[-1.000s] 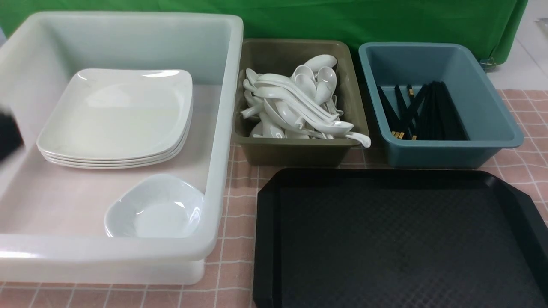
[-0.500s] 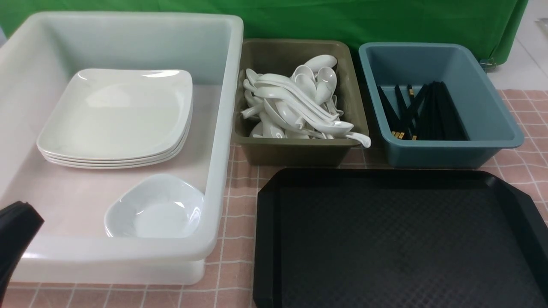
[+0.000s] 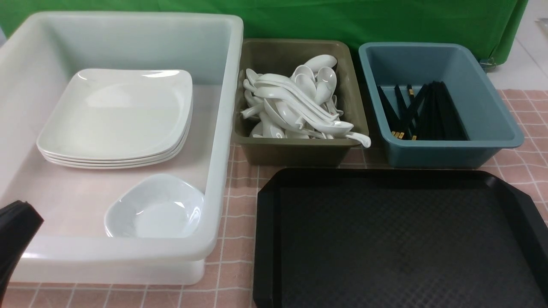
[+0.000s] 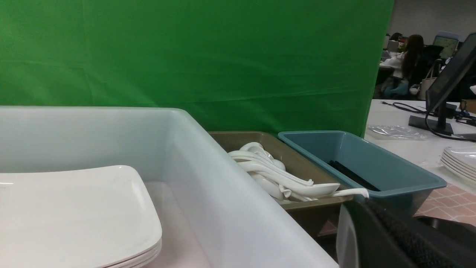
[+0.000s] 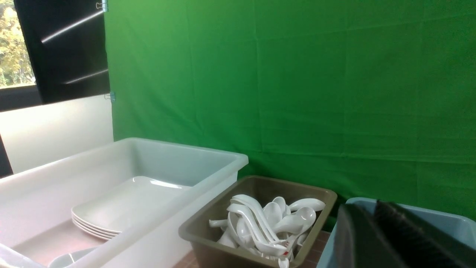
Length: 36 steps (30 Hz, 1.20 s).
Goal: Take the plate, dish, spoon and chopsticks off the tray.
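- My left gripper (image 3: 17, 231), high above the near left corner of the white bin (image 3: 222, 128): jaws clenched, nothing in them.
- My right gripper (image 5: 390, 238): only a dark finger edge shows in its wrist view; can't tell whether the jaws are parted or closed.
- Plate (image 3: 115, 113) tops a stack inside the white bin, toward the far left.
- Dish (image 3: 155, 207) sits in the same bin, near right corner, just beside the stack.
- Spoon (image 3: 342, 128) lies on a heap of spoons in the olive bin (image 3: 299, 154), handle poking over the near rim.
- Chopsticks (image 3: 428, 113) bundled in the blue bin (image 3: 454, 154).
- Tray (image 3: 394, 239) bare, in front of the olive and blue bins.
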Each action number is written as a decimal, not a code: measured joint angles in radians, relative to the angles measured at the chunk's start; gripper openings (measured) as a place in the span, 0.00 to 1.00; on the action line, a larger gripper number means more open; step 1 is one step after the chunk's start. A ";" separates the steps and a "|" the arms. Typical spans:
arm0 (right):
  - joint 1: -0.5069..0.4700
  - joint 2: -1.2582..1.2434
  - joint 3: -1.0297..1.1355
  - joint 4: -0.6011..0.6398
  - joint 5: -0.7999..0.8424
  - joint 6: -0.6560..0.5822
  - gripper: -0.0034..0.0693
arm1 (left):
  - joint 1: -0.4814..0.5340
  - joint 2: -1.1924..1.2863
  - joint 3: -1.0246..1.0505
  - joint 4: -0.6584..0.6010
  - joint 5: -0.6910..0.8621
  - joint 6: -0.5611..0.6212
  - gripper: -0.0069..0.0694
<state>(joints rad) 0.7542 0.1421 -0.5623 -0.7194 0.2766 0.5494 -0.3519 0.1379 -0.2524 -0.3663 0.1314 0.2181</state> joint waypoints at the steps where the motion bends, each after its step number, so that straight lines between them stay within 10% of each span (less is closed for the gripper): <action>1: 0.000 0.000 0.000 0.000 0.000 0.000 0.23 | 0.000 0.000 0.000 0.000 0.000 0.000 0.09; 9: 0.000 0.000 0.000 0.000 0.000 0.000 0.25 | 0.012 0.000 0.001 0.075 0.000 0.038 0.09; 20: 0.000 0.000 0.000 0.000 0.000 0.000 0.30 | 0.288 -0.112 0.180 0.225 0.022 -0.012 0.09; 36: 0.000 0.000 0.001 0.000 0.001 0.000 0.35 | 0.300 -0.138 0.259 0.289 0.090 -0.018 0.09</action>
<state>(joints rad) 0.7542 0.1421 -0.5617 -0.7194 0.2775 0.5494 -0.0521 -0.0004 0.0065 -0.0777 0.2216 0.1999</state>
